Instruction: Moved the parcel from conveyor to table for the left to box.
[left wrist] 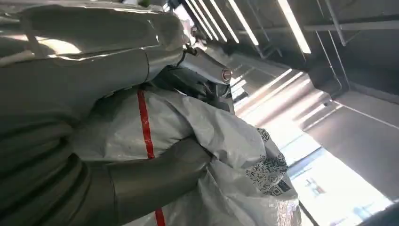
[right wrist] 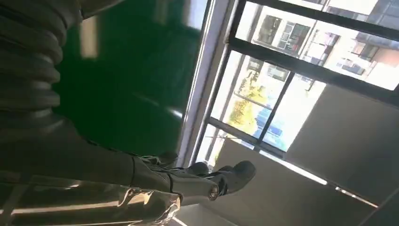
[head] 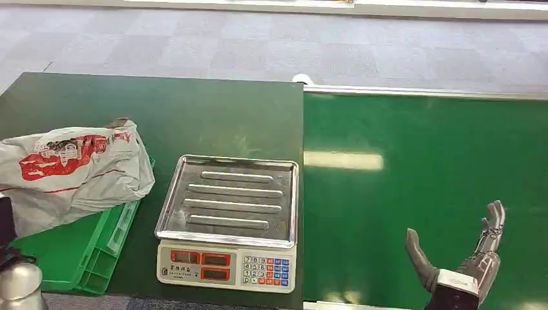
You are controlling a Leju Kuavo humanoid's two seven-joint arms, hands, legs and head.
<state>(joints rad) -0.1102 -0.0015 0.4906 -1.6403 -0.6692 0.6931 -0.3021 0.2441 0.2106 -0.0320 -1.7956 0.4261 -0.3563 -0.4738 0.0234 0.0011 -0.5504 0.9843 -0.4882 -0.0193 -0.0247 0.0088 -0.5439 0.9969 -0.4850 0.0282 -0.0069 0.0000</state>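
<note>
The parcel [head: 71,171] is a crumpled grey-white plastic bag with red print. It sits at the table's left, over the far part of the green plastic box [head: 77,248]. In the left wrist view my left hand [left wrist: 84,75] grips the parcel [left wrist: 211,132], with the thumb [left wrist: 155,174] pressed across the bag and the fingers over its other side. Whether the bag rests in the box or hangs just above it I cannot tell. My right hand [head: 462,261] is open, fingers spread, over the near part of the green conveyor belt [head: 420,161]; the right wrist view shows the same hand [right wrist: 179,181] holding nothing.
An electronic scale [head: 229,219] with a steel tray and keypad stands at the front of the dark green table [head: 194,110], between the box and the belt. The belt's metal rail [head: 426,92] runs along its far edge, with tiled floor behind.
</note>
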